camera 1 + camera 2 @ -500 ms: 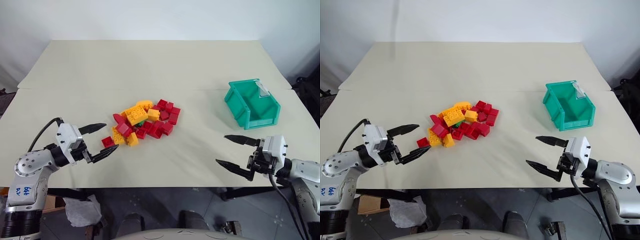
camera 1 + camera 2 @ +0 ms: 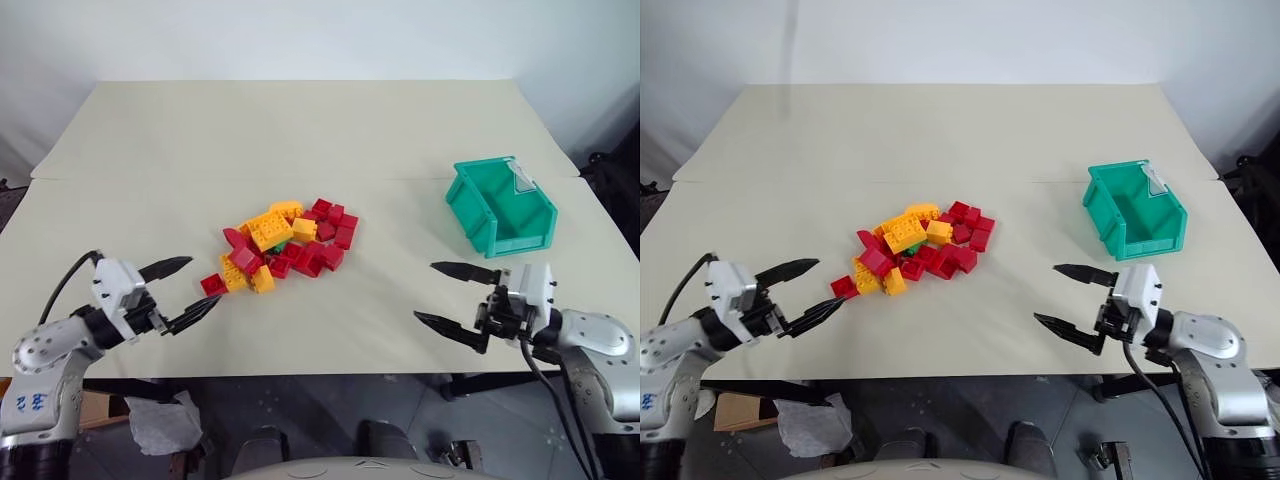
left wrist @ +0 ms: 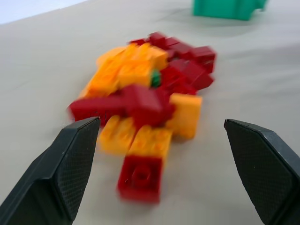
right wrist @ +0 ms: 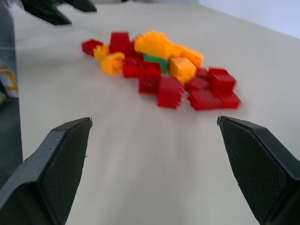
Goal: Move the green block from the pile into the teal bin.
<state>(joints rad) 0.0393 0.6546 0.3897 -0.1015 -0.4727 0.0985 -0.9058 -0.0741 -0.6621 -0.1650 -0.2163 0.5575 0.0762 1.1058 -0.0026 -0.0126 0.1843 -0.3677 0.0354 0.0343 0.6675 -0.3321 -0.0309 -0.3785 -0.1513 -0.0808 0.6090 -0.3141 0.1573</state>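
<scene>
The pile (image 2: 282,245) of red and yellow bricks lies mid-table. The green block (image 2: 281,245) peeks out from its middle, hemmed in by yellow and red bricks; it also shows in the wrist views (image 3: 155,78) (image 4: 155,60). The teal bin (image 2: 470,196) stands empty at the right, well apart from the pile. My left gripper (image 2: 204,280) hovers open near the front edge, pointing at the pile's left end, just short of a stray red brick (image 2: 212,284). My right gripper (image 2: 424,290) is open in front of the bin and points left toward the pile.
The beige table (image 2: 300,130) has a seam running across it behind the pile. Its front edge lies just under both grippers. Open tabletop stretches between the pile and the bin. Dark equipment (image 2: 615,170) stands past the table's right side.
My left gripper has drawn back a little toward the front left, away from the pile. My right gripper has shifted slightly left. Both stay open; the bricks and bin have not moved.
</scene>
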